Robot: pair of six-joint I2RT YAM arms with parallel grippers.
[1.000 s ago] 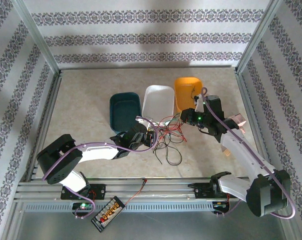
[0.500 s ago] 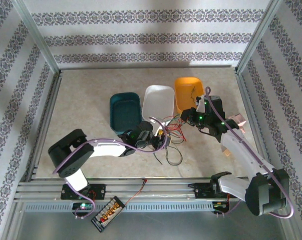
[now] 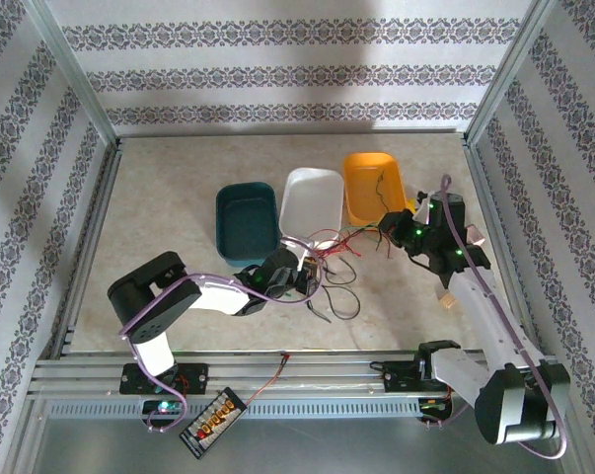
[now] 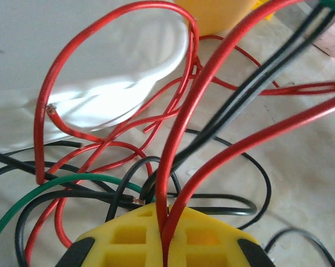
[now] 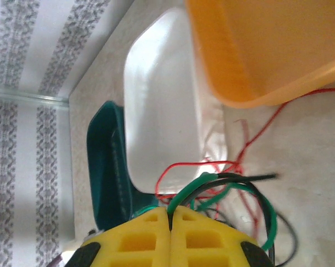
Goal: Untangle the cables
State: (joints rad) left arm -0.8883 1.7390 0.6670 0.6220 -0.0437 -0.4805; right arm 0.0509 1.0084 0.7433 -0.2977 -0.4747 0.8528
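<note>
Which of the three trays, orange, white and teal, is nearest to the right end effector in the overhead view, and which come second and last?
Ordered from the right end effector in the top external view:
1. orange tray: just beyond it, at the right end of the row.
2. white tray: the middle one, off to its left.
3. teal tray: at the left end of the row, farthest away.

Bright even overhead light, soft shadow bands on back wall [image 3: 297, 89]; white tray [image 4: 100, 94] glares near blown-out in left wrist, close cables [image 4: 167, 200] soft, right wrist slightly motion-blurred.
</note>
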